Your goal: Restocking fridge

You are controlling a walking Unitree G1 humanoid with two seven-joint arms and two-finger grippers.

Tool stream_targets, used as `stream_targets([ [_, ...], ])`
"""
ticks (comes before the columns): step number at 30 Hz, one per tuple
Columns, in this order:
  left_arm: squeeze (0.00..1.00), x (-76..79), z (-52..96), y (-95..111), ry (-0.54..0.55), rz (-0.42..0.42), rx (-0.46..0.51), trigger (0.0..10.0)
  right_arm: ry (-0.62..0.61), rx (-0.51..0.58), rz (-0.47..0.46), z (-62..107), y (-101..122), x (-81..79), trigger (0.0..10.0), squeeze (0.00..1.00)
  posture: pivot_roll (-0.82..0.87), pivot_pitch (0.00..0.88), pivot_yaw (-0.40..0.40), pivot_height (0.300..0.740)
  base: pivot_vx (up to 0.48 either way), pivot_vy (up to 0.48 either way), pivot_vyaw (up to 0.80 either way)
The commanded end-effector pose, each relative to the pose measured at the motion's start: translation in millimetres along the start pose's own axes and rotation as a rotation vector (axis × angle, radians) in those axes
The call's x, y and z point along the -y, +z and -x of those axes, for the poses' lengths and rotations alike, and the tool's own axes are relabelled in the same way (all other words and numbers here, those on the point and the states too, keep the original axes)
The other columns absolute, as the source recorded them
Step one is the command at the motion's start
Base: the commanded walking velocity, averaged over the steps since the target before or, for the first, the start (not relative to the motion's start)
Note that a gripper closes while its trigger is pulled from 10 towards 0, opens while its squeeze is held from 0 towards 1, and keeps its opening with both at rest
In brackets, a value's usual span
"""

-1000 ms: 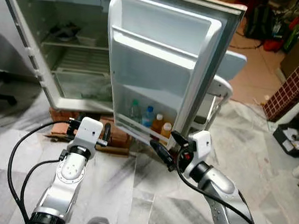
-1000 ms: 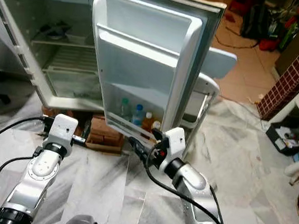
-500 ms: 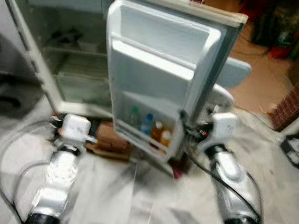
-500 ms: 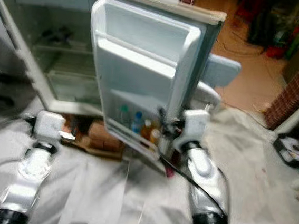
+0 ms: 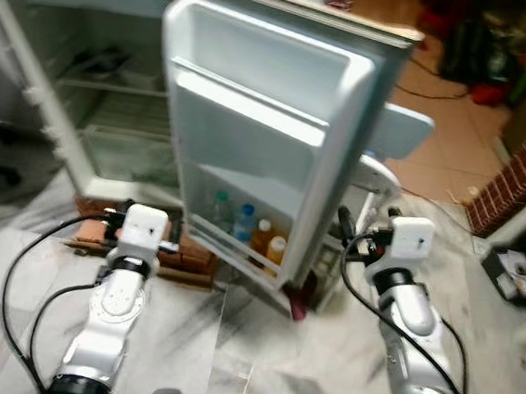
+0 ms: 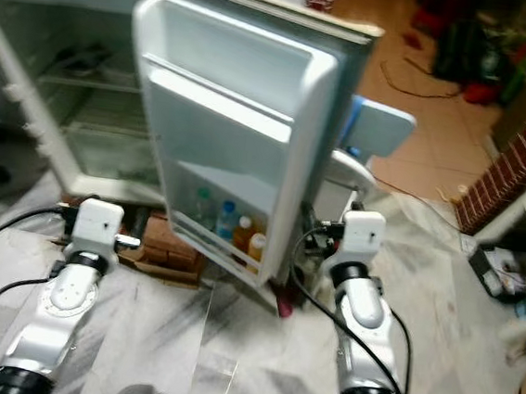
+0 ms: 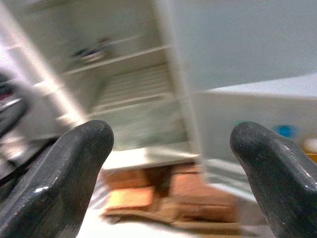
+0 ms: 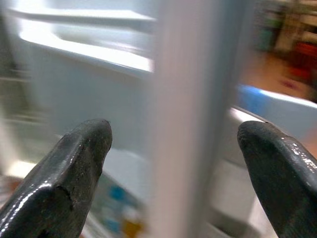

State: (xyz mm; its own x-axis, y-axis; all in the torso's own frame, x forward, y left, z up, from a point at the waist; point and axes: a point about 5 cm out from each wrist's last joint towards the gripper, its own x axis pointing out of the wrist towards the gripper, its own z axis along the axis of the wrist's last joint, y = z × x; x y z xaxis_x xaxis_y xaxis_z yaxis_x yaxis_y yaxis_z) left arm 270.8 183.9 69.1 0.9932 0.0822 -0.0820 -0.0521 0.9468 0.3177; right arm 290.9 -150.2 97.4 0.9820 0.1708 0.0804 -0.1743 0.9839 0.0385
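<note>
The fridge door (image 5: 260,132) stands open — bottles (image 5: 246,225) in its low shelf. Right claw (image 8: 168,163) is wide at the door edge; left claw (image 7: 168,163) wide, empty.

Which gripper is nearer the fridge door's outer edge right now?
Right. The right gripper, jaws open, sits just beside the fridge door at its outer edge. The left gripper hangs lower, off toward the hinge side by the bricks.

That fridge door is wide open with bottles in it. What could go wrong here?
The right gripper is open with the door edge just beyond its fingers; a hard push could rattle or tip the bottles in the bottom rack. The fridge sits on bricks, so a shove might shake it. Loose cables on the arms could snag.
</note>
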Motion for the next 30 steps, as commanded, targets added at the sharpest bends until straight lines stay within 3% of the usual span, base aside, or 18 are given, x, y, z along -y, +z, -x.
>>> stream_targets([
  [1, 0.00, 2.6, 0.8, 0, 0.000, 0.016, -0.005, 10.0, 0.003, 0.011, 0.014, 0.5, 3, 2.5, 10.0, 0.00, 0.10, 0.046, -0.025, 0.740, 0.300, -0.360, 0.74],
  [10, 0.00, 2.6, 0.2, -1, 0.006, 0.018, -0.013, 10.0, -0.001, 0.021, 0.017, -2.4, 5, 4.7, 10.0, 0.00, 0.10, 0.050, -0.026, 0.740, 0.300, -0.360, 0.72],
  [15, 0.00, 2.8, 0.4, -3, 0.006, 0.027, -0.026, 10.0, -0.014, 0.024, 0.013, -3.2, 5, 5.4, 10.0, 0.00, 0.10, 0.049, -0.024, 0.740, 0.280, -0.329, 0.00],
  [22, 0.00, 3.3, 4.6, -7, -0.003, 0.042, -0.037, 10.0, 0.003, 0.032, -0.016, -0.9, 5, 4.8, 10.0, 0.00, 0.10, 0.054, -0.025, 0.740, 0.000, 0.000, 0.00],
  [25, 0.00, 3.2, 6.0, -9, -0.008, 0.041, -0.046, 10.0, 0.201, -0.003, -0.128, 3.4, 3, -13.0, 10.0, 0.00, 0.11, 0.060, -0.028, 0.740, 0.000, 0.000, 0.00],
  [26, 0.00, 3.4, 7.7, -11, -0.014, 0.039, -0.055, 10.0, 0.398, -0.066, -0.257, 12.5, -1, -29.3, 10.0, 0.00, 0.11, 0.059, -0.026, 0.740, 0.000, 0.000, 0.00],
  [28, 0.00, 3.5, 9.0, -12, -0.016, 0.035, -0.063, 10.0, 0.464, -0.083, -0.265, 16.8, -1, -33.3, 10.0, 0.00, 0.11, 0.059, -0.026, 0.740, 0.000, 0.000, 0.00],
  [29, 0.00, 3.1, 11.3, -15, -0.020, 0.028, -0.078, 10.0, 0.580, -0.121, -0.259, 24.8, -4, -37.9, 10.0, 0.00, 0.11, 0.056, -0.024, 0.740, 0.000, 0.000, 0.00],
  [30, 0.00, 3.1, 11.3, -15, -0.020, 0.028, -0.078, 10.0, 0.580, -0.121, -0.259, 24.8, -4, -37.9, 10.0, 0.00, 0.11, 0.056, -0.024, 0.740, 0.000, 0.000, 0.00],
])
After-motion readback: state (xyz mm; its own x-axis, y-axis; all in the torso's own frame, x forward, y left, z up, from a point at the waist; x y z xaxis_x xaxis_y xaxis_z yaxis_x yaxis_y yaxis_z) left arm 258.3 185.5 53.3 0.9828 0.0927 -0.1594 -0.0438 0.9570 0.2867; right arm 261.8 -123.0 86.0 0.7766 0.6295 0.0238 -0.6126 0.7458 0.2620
